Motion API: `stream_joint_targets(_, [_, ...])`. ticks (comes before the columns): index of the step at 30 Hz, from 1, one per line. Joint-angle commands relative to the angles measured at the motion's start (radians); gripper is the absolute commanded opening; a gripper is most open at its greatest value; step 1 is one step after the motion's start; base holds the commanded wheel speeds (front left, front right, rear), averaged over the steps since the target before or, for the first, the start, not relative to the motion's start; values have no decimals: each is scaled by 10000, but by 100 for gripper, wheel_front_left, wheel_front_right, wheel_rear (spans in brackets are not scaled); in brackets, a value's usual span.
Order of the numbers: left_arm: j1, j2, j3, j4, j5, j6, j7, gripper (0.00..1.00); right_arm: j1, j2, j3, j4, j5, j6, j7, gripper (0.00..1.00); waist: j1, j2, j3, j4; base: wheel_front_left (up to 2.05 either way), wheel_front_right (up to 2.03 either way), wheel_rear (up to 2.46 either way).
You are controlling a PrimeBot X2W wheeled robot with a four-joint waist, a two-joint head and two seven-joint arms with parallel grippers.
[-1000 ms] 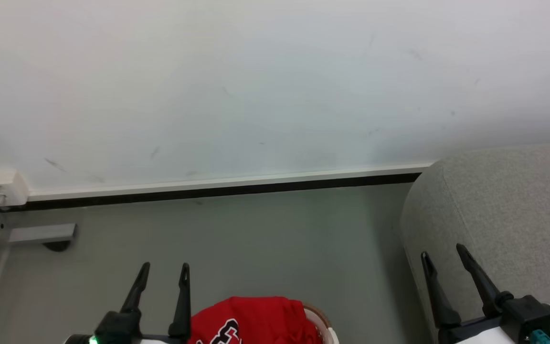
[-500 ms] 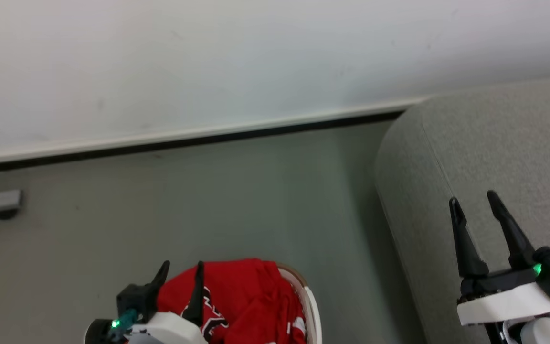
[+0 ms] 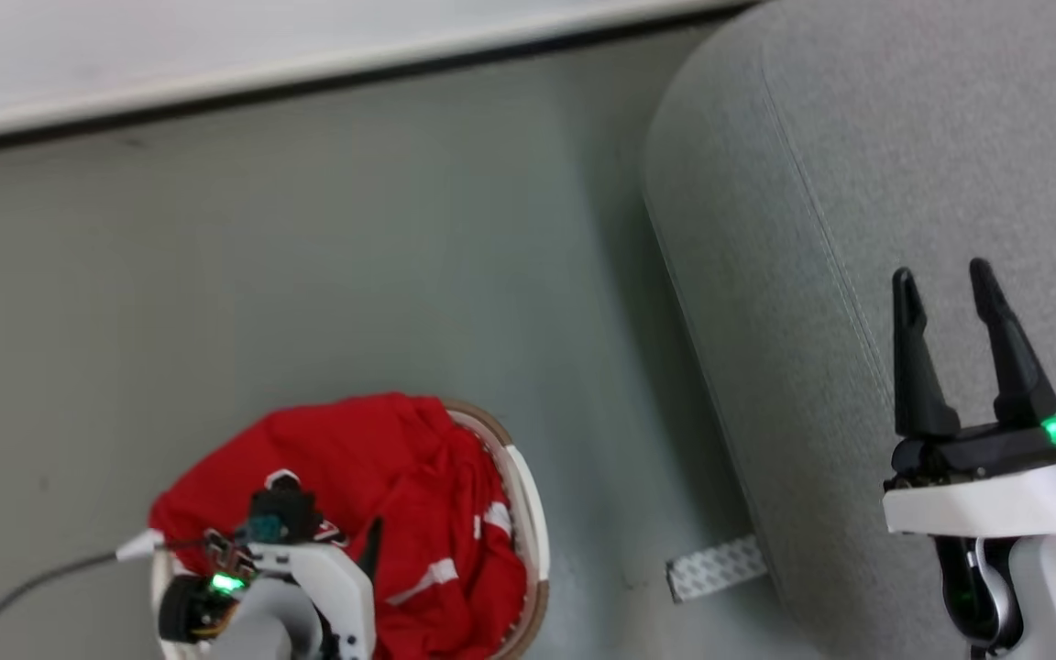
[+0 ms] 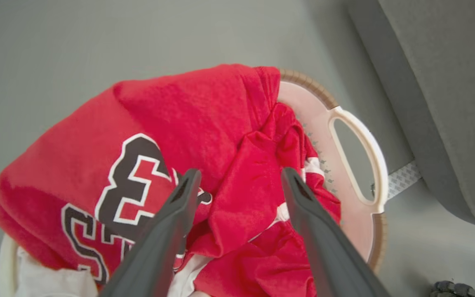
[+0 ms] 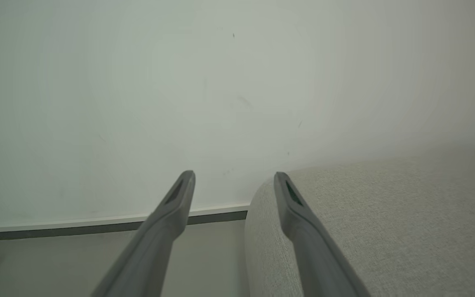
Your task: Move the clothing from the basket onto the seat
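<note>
Heaped in the basket [image 3: 528, 495] at seven o'clock of the head view: red clothing [image 3: 372, 449], spilling over the rim toward nine. Directly above it, left gripper [image 4: 241, 172], fingers spread wide on either side of a fold (touching or just clear, cannot tell), clasping nothing. From one to five o'clock, the grey seat [image 3: 858, 137]. Over it at four, right gripper [image 3: 940, 271], parted, empty, aimed at twelve. Between basket and seat, grey floor [image 3: 308, 229] and a pale patterned strip [image 3: 716, 566].
</note>
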Motion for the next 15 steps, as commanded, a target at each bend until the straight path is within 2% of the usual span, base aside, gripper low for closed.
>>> stream_joint_targets(1, [-293, 179, -46, 230, 63, -51, 108, 100, -201, 18, -61, -44, 104, -21, 4, 100, -4, 0, 777, -551, 0, 0, 0])
stream_joint_targets(4, [-864, 331, -185, 881, 163, -125, 435, 100, -423, 100, -105, -186, 179, -21, 4, 100, -4, 0, 1315, -848, 0, 0, 0])
stream_joint_targets(8, [-1535, 628, -338, 1522, 282, -17, 840, 100, -682, 241, -143, -369, 242, -21, 4, 100, -4, 0, 2012, -1271, 0, 0, 0])
stream_joint_targets(15, [-2236, 1209, -486, 2070, 482, 513, 2019, 100, -977, 421, -123, -438, 457, -21, 4, 100, -4, 0, 3002, -1913, 0, 0, 0])
